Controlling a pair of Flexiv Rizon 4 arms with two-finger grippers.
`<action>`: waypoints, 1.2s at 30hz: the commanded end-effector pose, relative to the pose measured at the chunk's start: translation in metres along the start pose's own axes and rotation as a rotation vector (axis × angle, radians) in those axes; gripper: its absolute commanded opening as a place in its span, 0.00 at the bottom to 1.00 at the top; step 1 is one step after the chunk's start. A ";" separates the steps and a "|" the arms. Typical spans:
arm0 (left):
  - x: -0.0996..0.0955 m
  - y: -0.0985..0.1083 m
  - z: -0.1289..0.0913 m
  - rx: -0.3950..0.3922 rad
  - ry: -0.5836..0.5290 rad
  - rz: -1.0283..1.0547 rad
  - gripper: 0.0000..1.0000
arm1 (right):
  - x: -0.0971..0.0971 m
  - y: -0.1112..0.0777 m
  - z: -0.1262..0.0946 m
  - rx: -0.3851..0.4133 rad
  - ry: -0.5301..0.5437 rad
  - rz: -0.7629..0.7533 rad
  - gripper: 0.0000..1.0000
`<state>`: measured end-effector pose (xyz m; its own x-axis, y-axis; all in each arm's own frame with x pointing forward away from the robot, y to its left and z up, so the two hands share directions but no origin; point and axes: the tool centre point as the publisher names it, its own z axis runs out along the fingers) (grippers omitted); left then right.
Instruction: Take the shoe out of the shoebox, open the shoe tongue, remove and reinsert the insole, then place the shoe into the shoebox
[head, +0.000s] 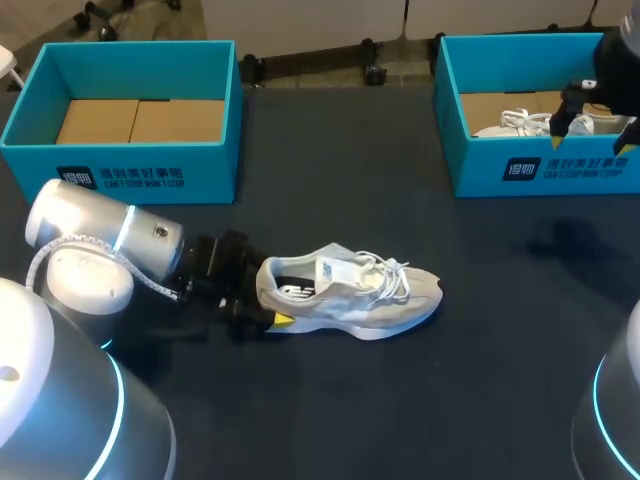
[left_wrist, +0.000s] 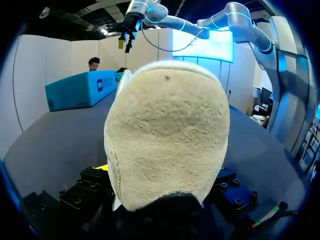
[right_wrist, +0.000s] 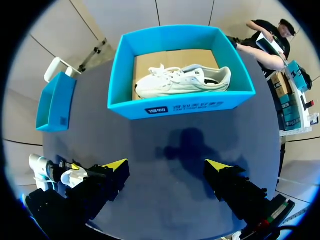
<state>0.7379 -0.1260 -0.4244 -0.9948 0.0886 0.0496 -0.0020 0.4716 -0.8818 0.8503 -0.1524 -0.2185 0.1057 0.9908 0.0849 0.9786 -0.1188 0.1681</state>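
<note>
Dark table (head: 400, 400), two teal boxes along its far edge. Left shoebox (head: 150, 170) at 10 o'clock, bare cardboard floor showing. Right shoebox (head: 480, 170) at 2 o'clock, white shoe (right_wrist: 182, 80) lying inside. Grey shoe (head: 350, 295) lies on its sole at table centre, toe to 3 o'clock, heel to 9 o'clock. Left gripper (head: 268, 298) sits at that heel, which fills the left wrist view; cannot tell whether it is clamped. Right gripper (right_wrist: 167, 167) hangs above the table just in front of the right shoebox, fingers wide apart, holding nothing.
</note>
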 end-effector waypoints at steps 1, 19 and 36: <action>0.002 0.001 0.001 -0.006 0.001 -0.001 0.00 | -0.001 -0.003 0.001 -0.005 0.005 0.000 1.00; 0.002 0.001 0.001 -0.016 -0.002 0.000 0.00 | 0.023 -0.032 -0.006 0.014 -0.020 0.007 1.00; 0.002 0.001 0.001 -0.016 -0.002 0.000 0.00 | 0.098 -0.076 -0.004 0.049 0.002 -0.004 1.00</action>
<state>0.7379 -0.1256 -0.4249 -0.9949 0.0874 0.0498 -0.0015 0.4819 -0.8762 0.7853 -0.0552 -0.2122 0.0998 0.9912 0.0871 0.9862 -0.1101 0.1234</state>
